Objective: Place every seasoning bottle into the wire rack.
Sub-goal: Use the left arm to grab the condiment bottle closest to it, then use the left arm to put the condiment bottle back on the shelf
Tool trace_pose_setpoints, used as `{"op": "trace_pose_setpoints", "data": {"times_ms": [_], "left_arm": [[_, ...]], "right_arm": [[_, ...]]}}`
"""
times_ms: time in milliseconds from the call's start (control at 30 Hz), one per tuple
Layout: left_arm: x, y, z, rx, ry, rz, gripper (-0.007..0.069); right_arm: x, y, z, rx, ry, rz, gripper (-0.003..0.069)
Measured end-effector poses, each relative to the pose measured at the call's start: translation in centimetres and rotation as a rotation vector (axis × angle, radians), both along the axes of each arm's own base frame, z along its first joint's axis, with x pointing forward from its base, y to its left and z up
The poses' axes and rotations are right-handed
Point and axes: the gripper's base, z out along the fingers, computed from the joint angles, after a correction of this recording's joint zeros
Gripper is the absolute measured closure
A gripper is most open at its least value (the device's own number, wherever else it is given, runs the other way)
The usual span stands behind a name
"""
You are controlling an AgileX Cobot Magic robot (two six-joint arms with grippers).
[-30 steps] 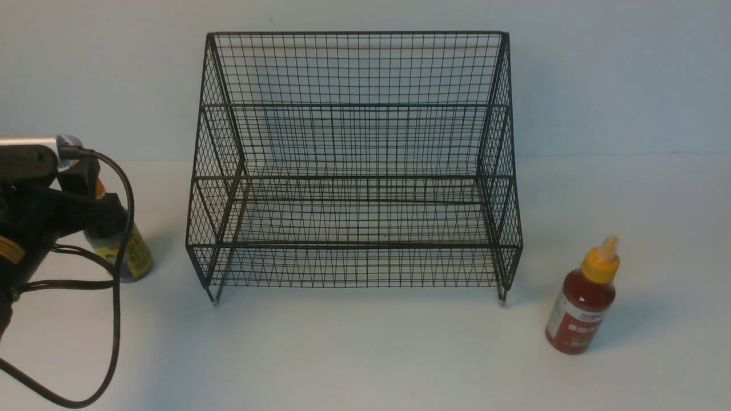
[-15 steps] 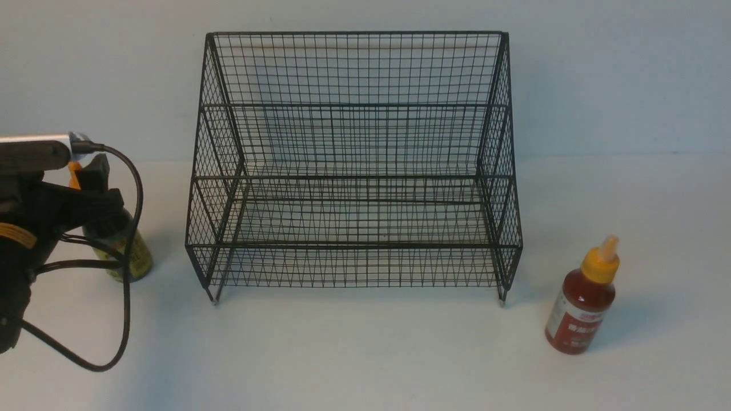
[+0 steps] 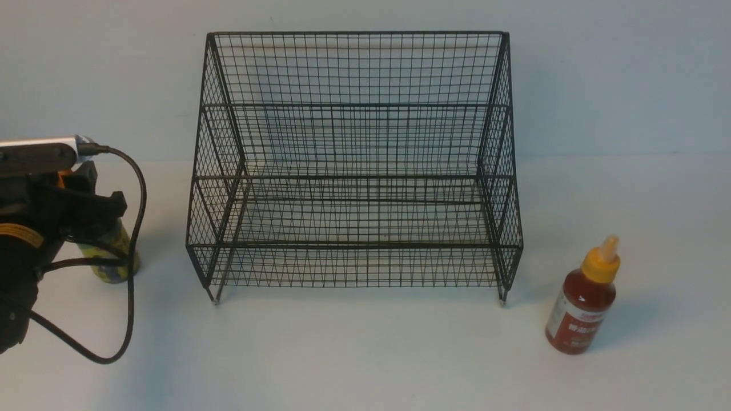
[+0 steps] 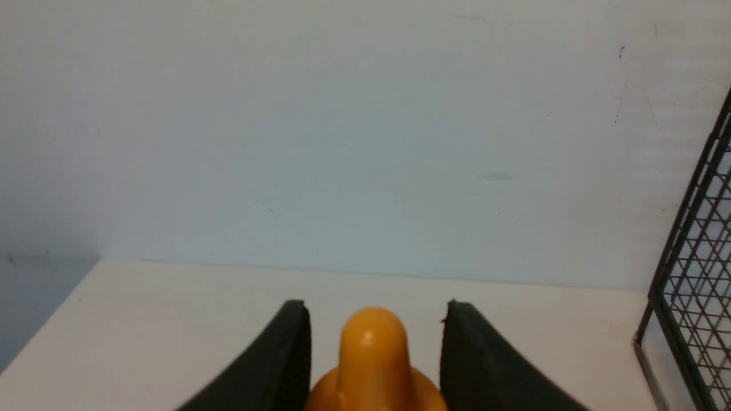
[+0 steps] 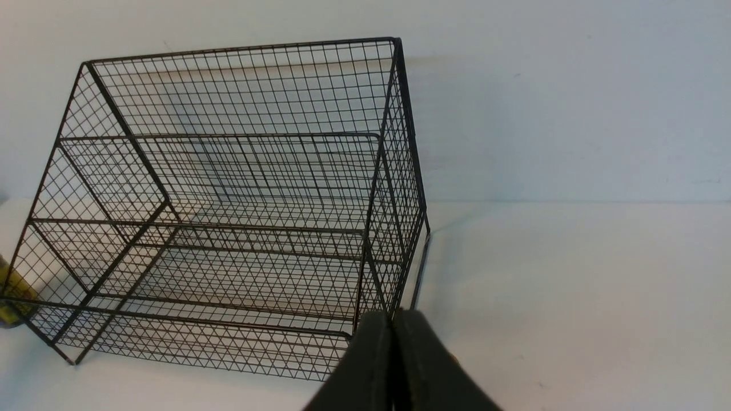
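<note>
Front view: pale desk [image 3: 365, 354] meeting a plain light wall [image 3: 617, 80] at twelve o'clock; left gripper [image 4: 374, 319] around the orange cap [image 4: 374, 365], grip unclear; right gripper [image 5: 394, 319] pressed together.

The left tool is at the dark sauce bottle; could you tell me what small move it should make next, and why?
I would probably finish closing the left tool on the dark sauce bottle before any lift: in the left wrist view its fingers flank the orange cap, and a firm grip looks unconfirmed, while the wire rack awaits.
</note>
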Motion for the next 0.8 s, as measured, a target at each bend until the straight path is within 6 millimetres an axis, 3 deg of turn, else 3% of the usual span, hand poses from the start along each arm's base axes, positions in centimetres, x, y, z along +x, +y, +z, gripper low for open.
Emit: {"op": "trace_pose_setpoints", "data": {"times_ms": [67,300,433,500,600,800], "left_arm": [[-0.2,-0.1,0.6,0.004,0.004,-0.004,0.0356],[-3.4,-0.9,7.5,0.041,-0.089,-0.044,0.0356],[-5.1,-1.5,9.9,0.007,-0.141,-0.067,0.0356],[-5.8,-2.1,10.7,-0.010,-0.158,-0.098,0.0356],[-6.6,-4.6,11.8,-0.029,-0.182,-0.223,0.0356],[-7.1,-8.5,11.8,-0.067,-0.176,-0.392,0.0356]], "right_arm": [[0.0,0.0,0.0,0.000,0.000,0.000,0.0673],[0.0,0.0,0.0,0.000,0.000,0.000,0.0673],[0.0,0.0,0.0,0.000,0.000,0.000,0.0673],[0.0,0.0,0.0,0.000,-0.001,-0.001,0.0673],[0.1,0.0,0.0,0.004,-0.004,-0.003,0.0673],[0.1,0.0,0.0,0.007,-0.003,-0.003,0.0673]]}}
